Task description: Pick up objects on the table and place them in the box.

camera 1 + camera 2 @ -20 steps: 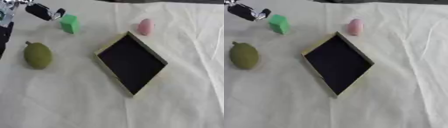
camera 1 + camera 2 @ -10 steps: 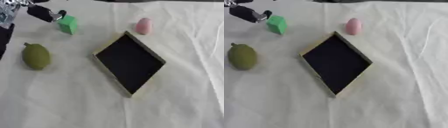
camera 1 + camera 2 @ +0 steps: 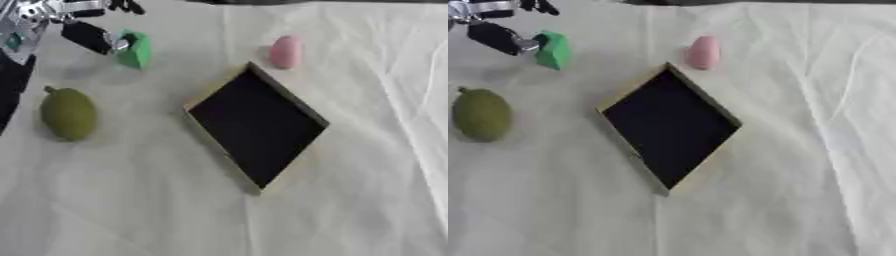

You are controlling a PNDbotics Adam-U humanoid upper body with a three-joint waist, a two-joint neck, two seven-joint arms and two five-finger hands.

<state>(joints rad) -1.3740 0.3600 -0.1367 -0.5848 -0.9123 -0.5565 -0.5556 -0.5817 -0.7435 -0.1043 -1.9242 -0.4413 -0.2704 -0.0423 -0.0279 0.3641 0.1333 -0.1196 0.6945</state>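
Box, shallow, dark-lined with pale rim, is seen empty at mid-table. Nothing has yet been placed. The green block at far left is touched by the left hand; it is not gripped. Olive-green oval fruit and pink oval object remain.

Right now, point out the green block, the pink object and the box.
green block (image 3: 136,49), left eye view, on its front face.
pink object (image 3: 284,51), left eye view, on its middle.
box (image 3: 632,89), right eye view, on its upper-left rim.
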